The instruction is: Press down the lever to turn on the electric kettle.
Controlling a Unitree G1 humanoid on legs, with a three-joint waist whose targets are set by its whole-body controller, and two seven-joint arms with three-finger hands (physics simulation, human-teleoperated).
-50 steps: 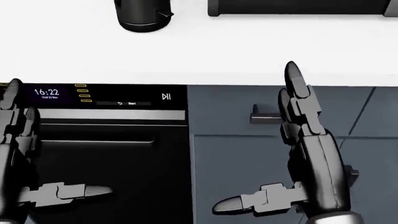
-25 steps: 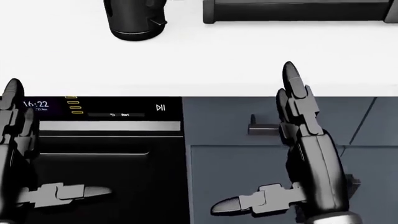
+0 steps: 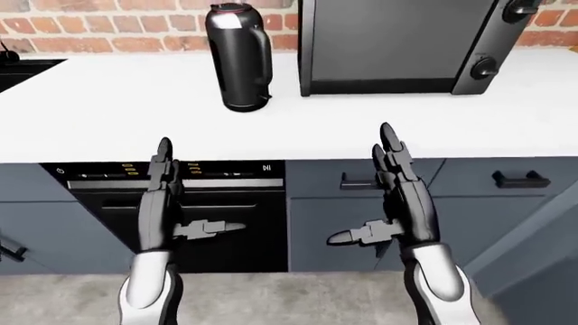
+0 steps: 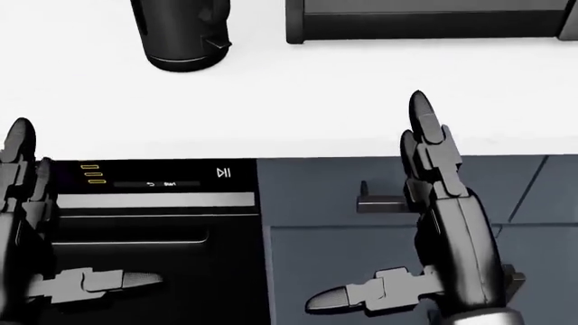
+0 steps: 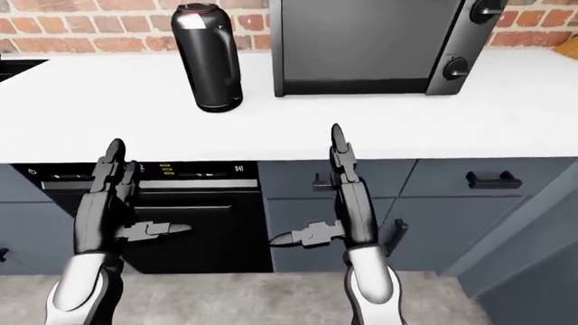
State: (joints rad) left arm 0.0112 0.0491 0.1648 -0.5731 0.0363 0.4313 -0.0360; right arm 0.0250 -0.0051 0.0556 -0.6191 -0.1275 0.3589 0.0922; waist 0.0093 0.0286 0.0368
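Observation:
A tall black electric kettle (image 3: 238, 57) stands upright on the white counter (image 3: 127, 122), near the brick wall. Its small lever (image 4: 217, 42) juts from the base on the right side. Both hands are held up in front of the counter's edge, well short of the kettle. My left hand (image 3: 198, 189) is open, fingers straight up and thumb out to the right, before the oven. My right hand (image 3: 363, 184) is open in the same pose, before the grey drawers. Neither hand touches anything.
A black microwave-like box (image 3: 406, 47) stands just right of the kettle. A black oven (image 3: 194, 223) with a lit display sits under the counter at left, grey drawers with dark handles (image 3: 520, 180) at right. A dark recess (image 3: 18, 71) shows at the counter's far left.
The camera has moved: in the head view the counter edge and oven panel slid down, and the kettle shifted down and left, showing more. Both hands kept their open pose.

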